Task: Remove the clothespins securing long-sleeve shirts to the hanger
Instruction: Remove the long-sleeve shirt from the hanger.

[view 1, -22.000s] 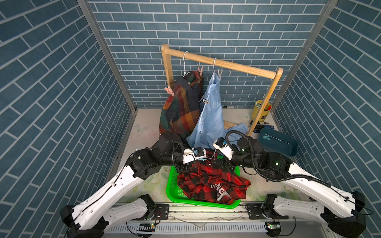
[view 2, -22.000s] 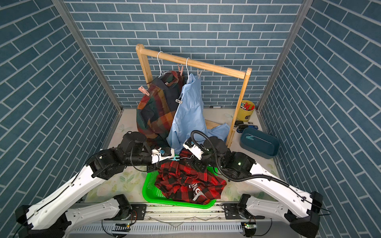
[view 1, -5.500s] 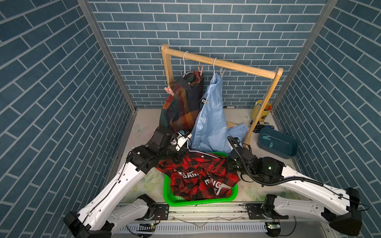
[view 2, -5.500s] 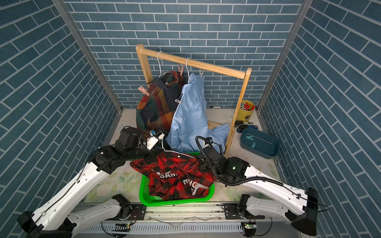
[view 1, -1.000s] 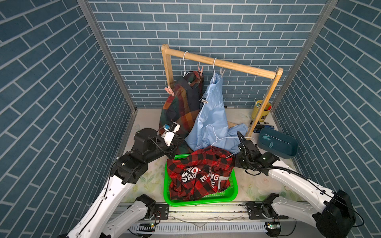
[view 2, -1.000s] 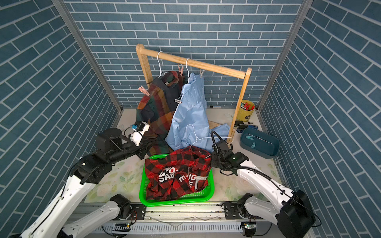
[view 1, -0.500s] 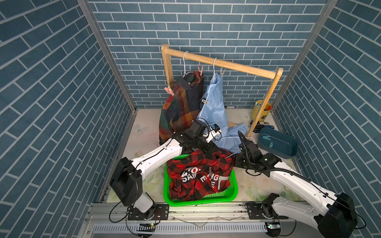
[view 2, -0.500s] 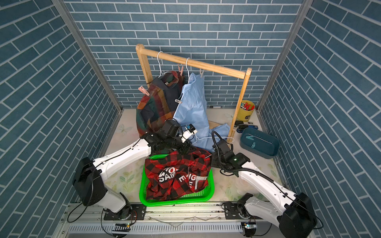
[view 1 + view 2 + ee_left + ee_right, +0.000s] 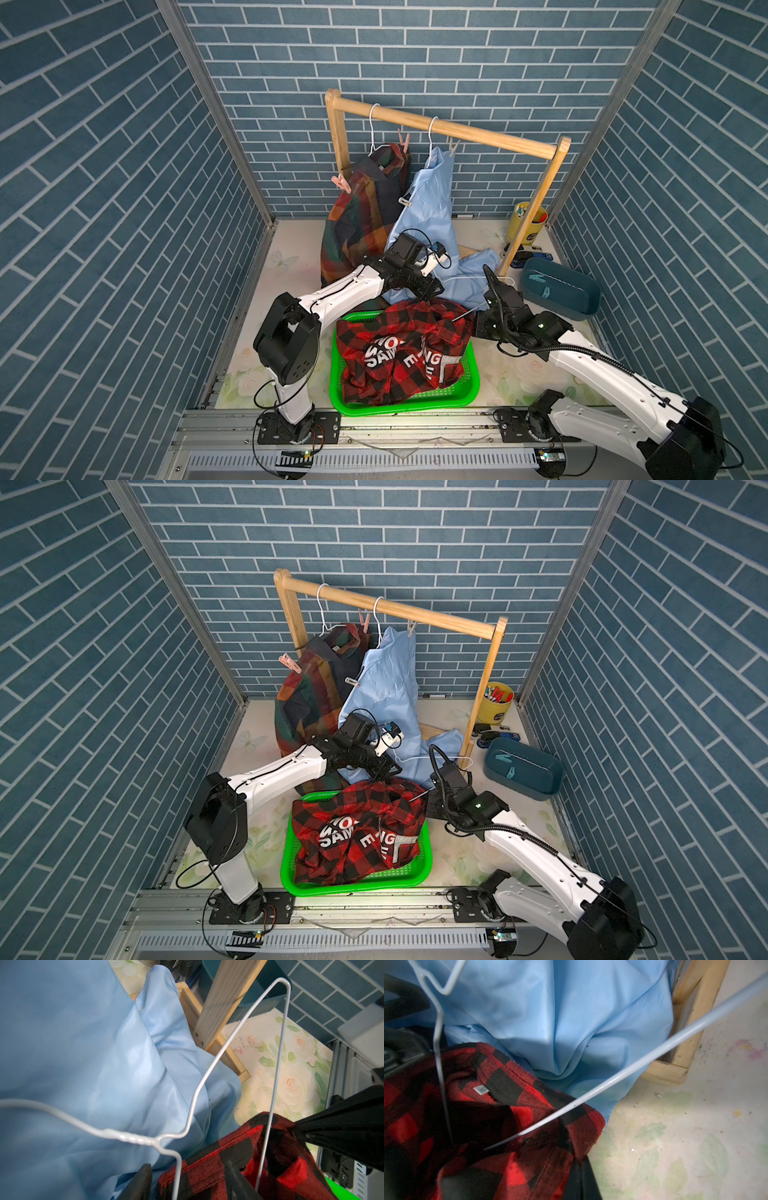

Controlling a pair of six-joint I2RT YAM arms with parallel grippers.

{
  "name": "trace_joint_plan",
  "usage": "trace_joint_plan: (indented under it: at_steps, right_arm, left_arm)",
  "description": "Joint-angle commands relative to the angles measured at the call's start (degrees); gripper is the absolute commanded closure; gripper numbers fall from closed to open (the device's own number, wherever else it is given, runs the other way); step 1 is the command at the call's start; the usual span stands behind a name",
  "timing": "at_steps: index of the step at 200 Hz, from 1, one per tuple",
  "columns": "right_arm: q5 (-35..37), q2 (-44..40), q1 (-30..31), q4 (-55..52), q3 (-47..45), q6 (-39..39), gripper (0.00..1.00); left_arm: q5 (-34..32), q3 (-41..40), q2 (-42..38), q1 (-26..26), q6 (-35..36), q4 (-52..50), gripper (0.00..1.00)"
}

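Blue-brick booth: centre frame, my left tool (image 9: 187, 1169) gapes around the wire hanger (image 9: 133, 1138) to free the red-check shirt (image 9: 399, 353) in the green basket (image 9: 471, 386), right tool (image 9: 476, 324) clamped shut alongside, clothespins (image 9: 341, 183) pinned upper-centre.

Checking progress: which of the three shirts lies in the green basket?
The red-and-black check shirt with white lettering; the dark plaid shirt and light blue shirt hang from the rail.
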Motion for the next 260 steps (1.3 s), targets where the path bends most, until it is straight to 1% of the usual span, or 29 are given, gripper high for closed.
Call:
trace_joint_plan:
  at_steps: [1,47,87,111,135,164,199,221,227,239,260]
  right_arm:
    - [0.38,-0.73,0.32,-0.33,-0.51,1.12,1.00]
    - [0.38,-0.98,0.27,-0.67,-0.51,1.12,1.00]
    - [0.40,-1.53,0.37,-1.05,-0.48,1.21,1.00]
    - [0.64,-1.87,0.39,-1.47,-0.31,1.21,1.00]
    - [0.51,-1.93,0.40,-1.46,-0.20,1.11,1.00]
    - [0.39,-1.83,0.37,-1.38,-0.07,1.04,1.00]
    - [0.44,-1.80,0.43,-1.47,-0.15,0.88,1.00]
    - [0.15,-1.81,0.44,-1.47,-0.13,0.86,1.00]
    - [0.16,-1.87,0.42,-1.55,-0.15,0.86,1.00]
    - [0.18,-2.06,0.42,-1.55,-0.07,0.73,1.00]
    - [0.20,-2.28,0.43,-1.76,0.15,0.60,1.00]
  left_arm:
    - [1.03,1.13,1.02,0.29,1.29,-0.16,0.43]
    - [6.74,1.18,1.63,1.13,1.65,1.98,0.49]
    - [8.27,2.52,3.73,2.19,0.57,2.19,0.53]
    - [8.24,3.29,4.66,2.27,0.34,2.21,0.53]
    - [8.66,3.93,5.47,2.36,0.03,2.47,0.58]
    - [9.08,4.20,5.90,2.34,-0.60,2.97,0.66]
    - [10.05,4.18,6.02,2.50,-1.42,3.16,0.81]
    - [10.57,3.94,5.52,2.55,-1.66,3.18,0.88]
    - [10.67,3.93,5.45,2.56,-1.69,3.15,0.91]
    - [10.84,3.82,5.28,2.57,-1.76,3.01,1.00]
    - [11.21,3.24,4.47,2.55,-2.17,2.99,1.00]
